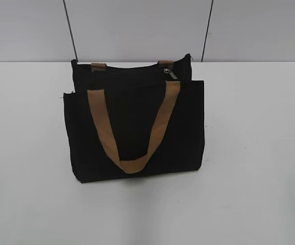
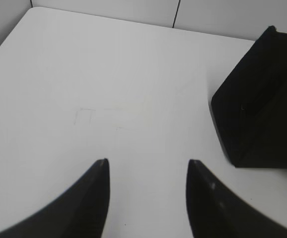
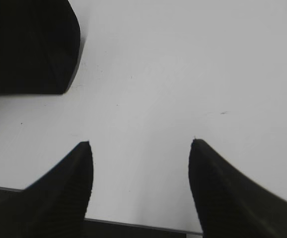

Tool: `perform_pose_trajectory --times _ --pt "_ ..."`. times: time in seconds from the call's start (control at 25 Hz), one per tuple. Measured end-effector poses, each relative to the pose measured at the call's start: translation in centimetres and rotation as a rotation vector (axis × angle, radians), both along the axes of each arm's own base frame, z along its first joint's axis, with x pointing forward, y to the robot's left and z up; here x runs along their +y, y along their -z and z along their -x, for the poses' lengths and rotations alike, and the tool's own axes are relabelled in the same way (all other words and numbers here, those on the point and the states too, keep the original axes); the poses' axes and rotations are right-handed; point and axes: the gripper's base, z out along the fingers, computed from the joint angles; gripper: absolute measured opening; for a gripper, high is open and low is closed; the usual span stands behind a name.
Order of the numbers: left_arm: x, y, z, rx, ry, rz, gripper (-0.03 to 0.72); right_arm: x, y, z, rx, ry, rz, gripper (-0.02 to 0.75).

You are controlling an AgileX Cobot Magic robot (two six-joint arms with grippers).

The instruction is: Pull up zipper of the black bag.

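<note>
No readable text, label, brand, number or sign is found on the black bag (image 1: 134, 127), on its tan straps (image 1: 132, 130), or on the white table (image 1: 254, 153).

Black bag (image 1: 137, 132) whole only in exterior view; cut off at 3 o'clock edge in left wrist view (image 2: 262, 109), at 9 to 11 o'clock corner in right wrist view (image 3: 29, 44). Zipper (image 1: 171, 72) tiny at 1 o'clock on bag top, pull tab detail too small to tell; track beyond it lost in black fabric. Rear strap handle (image 1: 98, 67) mostly hidden behind bag, only stubs showing. Left pincer (image 2: 147, 168) and right pincer (image 3: 140, 148) cropped by bottom edges; neither visible in exterior view.
</note>
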Motion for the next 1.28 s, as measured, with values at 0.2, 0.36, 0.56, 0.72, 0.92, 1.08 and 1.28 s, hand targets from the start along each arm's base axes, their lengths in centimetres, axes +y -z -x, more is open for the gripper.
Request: perform_pose_trajectory --times 0.2,0.36,0.56,0.72,0.92,1.08,1.28 --pt "0.0 0.0 0.0 0.0 0.0 0.0 0.366 0.0 0.0 0.0 0.0 0.0 0.0 0.475" --pt "0.0 0.0 0.0 0.0 0.0 0.0 0.34 0.0 0.0 0.0 0.0 0.0 0.0 0.475" --pt "0.0 0.0 0.0 0.0 0.0 0.0 0.315 0.0 0.0 0.0 0.0 0.0 0.0 0.475" --pt "0.0 0.0 0.0 0.0 0.0 0.0 0.297 0.0 0.0 0.0 0.0 0.0 0.0 0.475" --pt "0.0 0.0 0.0 0.0 0.005 0.0 0.258 0.0 0.0 0.0 0.0 0.0 0.0 0.475" --pt "0.05 0.0 0.01 0.0 0.06 0.0 0.241 0.0 0.0 0.0 0.0 0.0 0.0 0.475" --pt "0.1 0.0 0.01 0.0 0.105 0.0 0.239 0.0 0.0 0.0 0.0 0.0 0.0 0.475"
